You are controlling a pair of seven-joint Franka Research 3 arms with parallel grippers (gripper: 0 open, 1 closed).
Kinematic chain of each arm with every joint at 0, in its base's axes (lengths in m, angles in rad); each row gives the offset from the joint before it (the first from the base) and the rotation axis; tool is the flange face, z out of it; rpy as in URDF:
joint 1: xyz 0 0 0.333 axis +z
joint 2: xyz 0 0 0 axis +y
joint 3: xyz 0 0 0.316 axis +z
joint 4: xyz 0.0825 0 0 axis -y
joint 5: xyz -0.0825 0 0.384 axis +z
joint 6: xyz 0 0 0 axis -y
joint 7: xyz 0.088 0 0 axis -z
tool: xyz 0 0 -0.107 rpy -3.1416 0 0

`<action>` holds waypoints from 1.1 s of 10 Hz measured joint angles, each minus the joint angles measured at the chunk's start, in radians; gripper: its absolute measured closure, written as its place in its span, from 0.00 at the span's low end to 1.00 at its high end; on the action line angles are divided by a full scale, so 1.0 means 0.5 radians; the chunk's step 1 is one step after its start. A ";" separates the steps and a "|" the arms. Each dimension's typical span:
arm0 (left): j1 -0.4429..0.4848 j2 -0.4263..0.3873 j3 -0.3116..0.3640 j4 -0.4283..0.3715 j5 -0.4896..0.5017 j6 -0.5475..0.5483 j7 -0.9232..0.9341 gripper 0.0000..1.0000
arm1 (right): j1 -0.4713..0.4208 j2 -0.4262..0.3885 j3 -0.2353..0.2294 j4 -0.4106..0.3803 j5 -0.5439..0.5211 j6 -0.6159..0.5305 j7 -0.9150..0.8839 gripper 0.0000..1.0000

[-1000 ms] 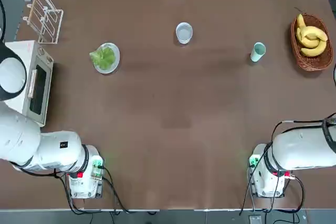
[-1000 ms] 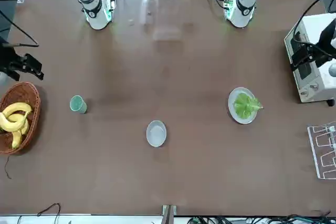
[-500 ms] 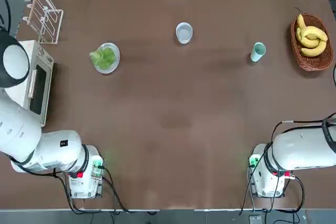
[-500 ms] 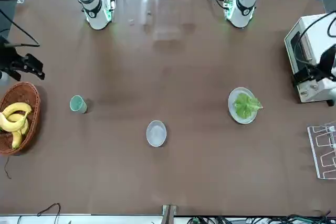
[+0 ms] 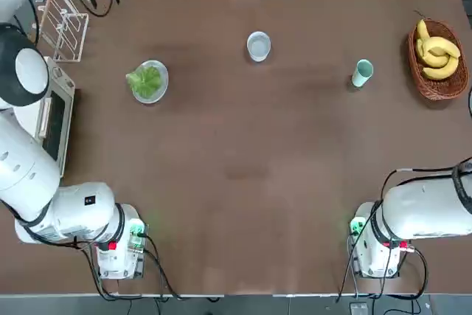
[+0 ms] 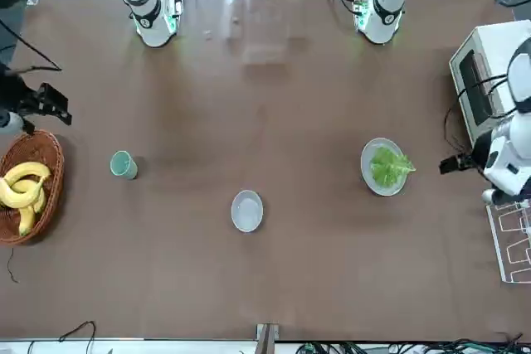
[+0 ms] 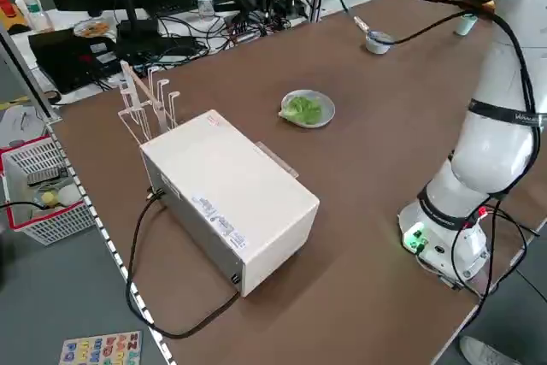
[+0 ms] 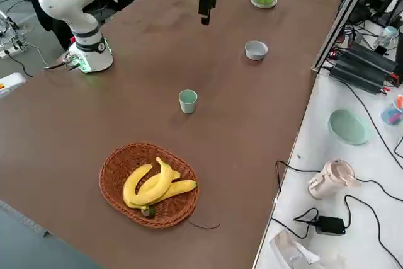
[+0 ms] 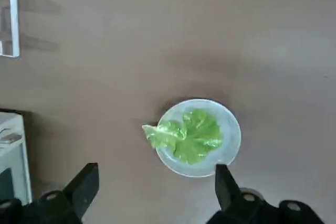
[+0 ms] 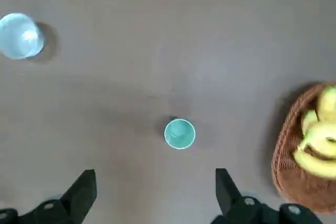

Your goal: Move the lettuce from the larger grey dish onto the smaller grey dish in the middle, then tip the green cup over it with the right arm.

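Note:
The lettuce (image 5: 144,80) lies on the larger grey dish (image 5: 159,91) at the left of the table, its frilly leaf hanging over the rim. The smaller grey dish (image 5: 258,46) stands in the middle at the far side with nothing in it. To the right, the green cup (image 5: 362,73) stands upright. My left gripper (image 9: 156,170) hangs open high above the lettuce (image 9: 185,134), with the plate (image 9: 229,135) between its fingers (image 9: 84,187) in the left wrist view. My right gripper (image 10: 156,170) is open too, high above the cup (image 10: 179,133).
A wicker basket (image 5: 429,85) of bananas sits at the table's right edge near the cup. A white microwave (image 5: 44,116) and a white wire rack (image 5: 63,23) stand along the left edge. Cables and gear lie beyond the far edge.
The left arm has swung away from the microwave, out toward the plate with the lettuce. The right arm has stayed where it was. Nothing on the table has moved.

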 joint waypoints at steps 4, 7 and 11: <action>-0.100 0.158 -0.026 -0.299 0.000 0.308 -0.300 0.06 | -0.391 0.158 -0.014 -0.165 0.700 0.046 -1.437 0.00; -0.097 0.159 -0.030 -0.664 0.000 0.638 -0.434 0.07 | -0.613 0.334 -0.006 -0.339 1.010 0.043 -2.437 0.00; -0.076 0.209 -0.026 -0.918 0.000 0.912 -0.460 0.22 | -1.463 0.665 0.676 -0.463 1.088 0.023 -3.164 0.00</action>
